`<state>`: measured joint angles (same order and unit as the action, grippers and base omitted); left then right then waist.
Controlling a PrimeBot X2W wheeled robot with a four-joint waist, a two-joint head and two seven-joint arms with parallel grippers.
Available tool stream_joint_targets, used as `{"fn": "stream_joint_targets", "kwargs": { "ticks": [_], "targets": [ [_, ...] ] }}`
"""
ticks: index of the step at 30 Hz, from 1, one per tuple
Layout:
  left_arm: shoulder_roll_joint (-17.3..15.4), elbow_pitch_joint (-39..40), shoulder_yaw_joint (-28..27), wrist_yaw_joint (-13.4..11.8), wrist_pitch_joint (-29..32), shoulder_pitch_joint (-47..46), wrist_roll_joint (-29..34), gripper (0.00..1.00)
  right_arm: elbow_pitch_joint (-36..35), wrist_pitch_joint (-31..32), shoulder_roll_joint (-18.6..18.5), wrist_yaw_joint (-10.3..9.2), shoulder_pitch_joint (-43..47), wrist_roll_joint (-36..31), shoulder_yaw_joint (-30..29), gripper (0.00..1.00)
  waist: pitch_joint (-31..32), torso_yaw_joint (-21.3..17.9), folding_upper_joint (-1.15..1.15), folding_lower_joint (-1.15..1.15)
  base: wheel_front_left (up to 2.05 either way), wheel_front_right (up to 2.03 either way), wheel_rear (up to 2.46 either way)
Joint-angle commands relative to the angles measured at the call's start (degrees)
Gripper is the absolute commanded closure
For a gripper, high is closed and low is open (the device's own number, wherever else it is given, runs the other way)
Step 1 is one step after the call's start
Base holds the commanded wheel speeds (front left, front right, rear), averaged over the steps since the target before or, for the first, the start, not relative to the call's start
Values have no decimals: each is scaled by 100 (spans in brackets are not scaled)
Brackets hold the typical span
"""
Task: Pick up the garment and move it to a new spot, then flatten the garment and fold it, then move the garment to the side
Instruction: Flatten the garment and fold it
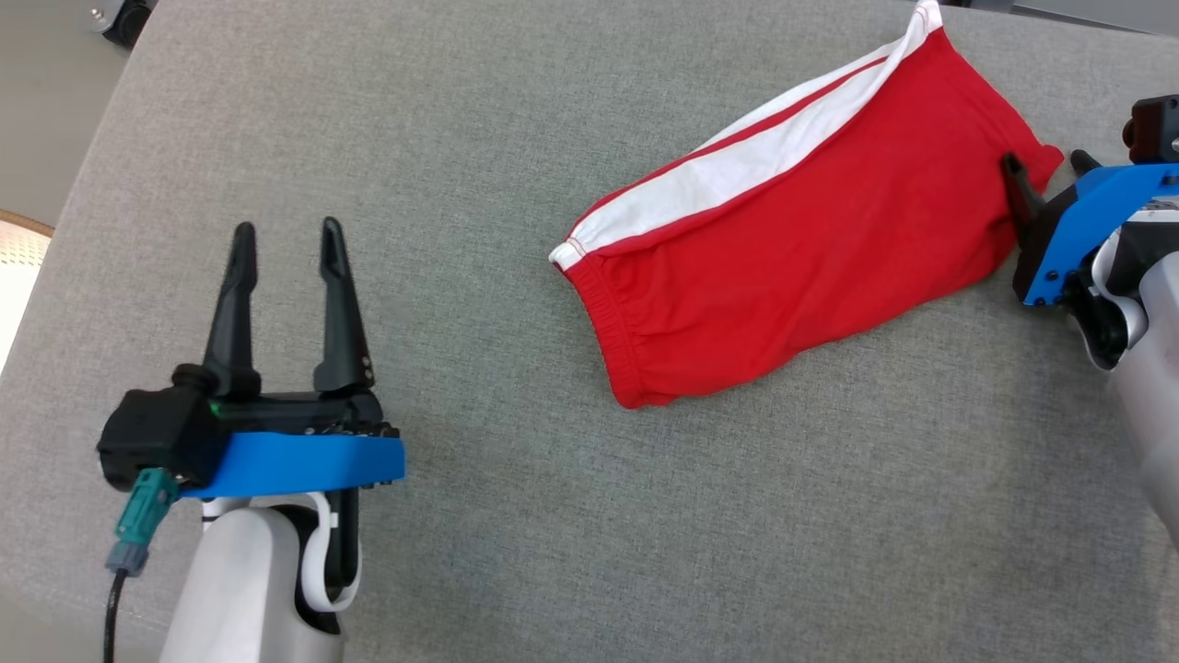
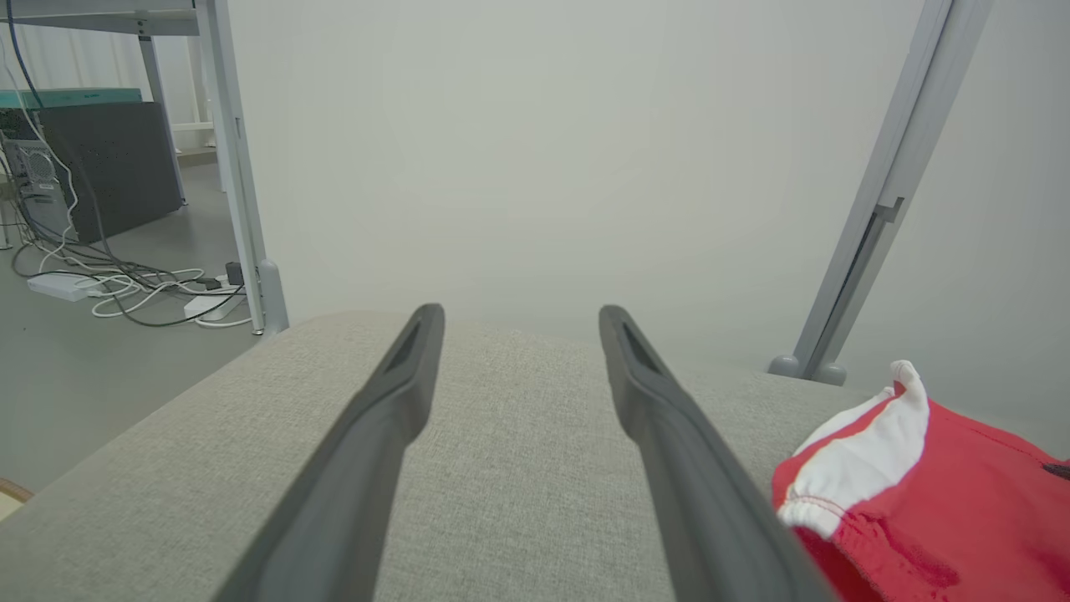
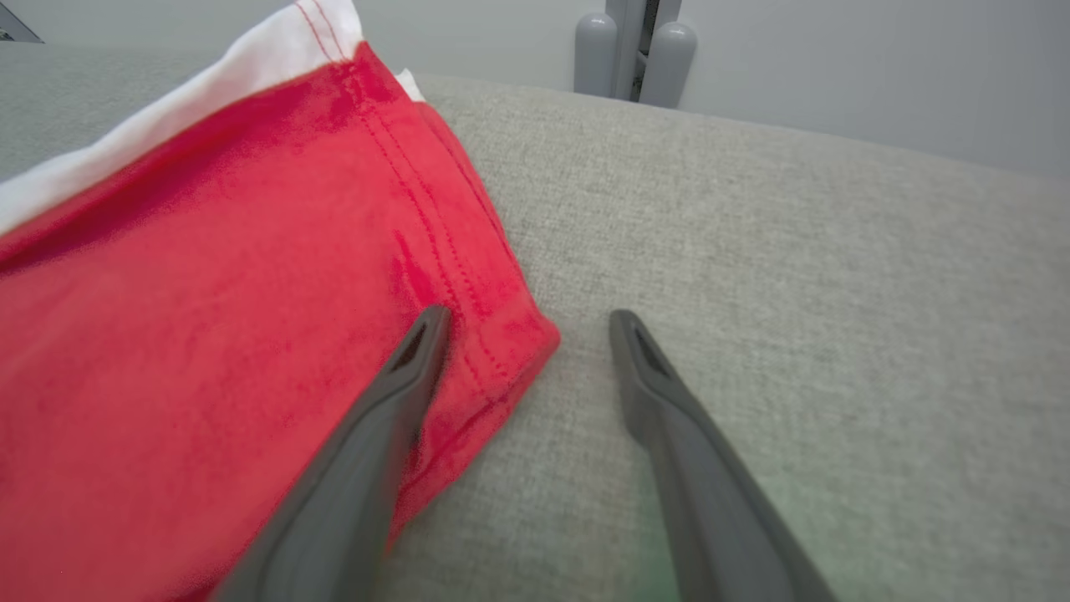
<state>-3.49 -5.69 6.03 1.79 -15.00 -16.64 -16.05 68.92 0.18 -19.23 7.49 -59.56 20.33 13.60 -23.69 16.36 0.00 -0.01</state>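
The garment (image 1: 792, 230), a pair of red shorts with a white stripe along its far edge, lies on the right half of the grey fabric surface (image 1: 516, 516). It runs on a slant, with its gathered waistband at the near left and its leg hem at the far right. My left gripper (image 1: 287, 230) hangs over bare surface at the near left, well apart from the garment, its two dark fingers spread wide and holding nothing. From my left wrist, that gripper (image 2: 520, 313) points toward the far edge of the surface, and the waistband end of the garment (image 2: 945, 493) lies off to the right. My right gripper (image 1: 1045, 161) is at the garment's right corner, also spread wide. In my right wrist view, the left finger of that gripper (image 3: 528, 316) lies over the stitched red hem of the garment (image 3: 209, 318) and the right finger over bare surface, with the corner between them. I cannot tell for sure whether the left finger touches the cloth or hangs just above it.
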Motion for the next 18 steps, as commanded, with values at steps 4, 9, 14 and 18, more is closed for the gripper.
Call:
{"fn": "stream_joint_targets", "kwargs": {
  "ticks": [4,9,14,18],
  "targets": [
    [54,46,-261,0,-23,138,54,0,48,151,86,2,132,86,194,66,-15,36,0,1,0,0,0],
    [62,-3,-245,-32,-23,180,-8,0,-90,-19,104,1,169,230,275,100,-6,6,0,1,0,0,0],
    [59,-44,-244,-34,-23,238,-23,0,-264,-295,163,1,243,370,356,100,91,-128,0,1,0,0,0],
    [60,-83,-309,-24,-23,286,65,0,-499,-656,214,1,573,652,396,100,278,-320,0,1,0,0,0]
  ]
}}
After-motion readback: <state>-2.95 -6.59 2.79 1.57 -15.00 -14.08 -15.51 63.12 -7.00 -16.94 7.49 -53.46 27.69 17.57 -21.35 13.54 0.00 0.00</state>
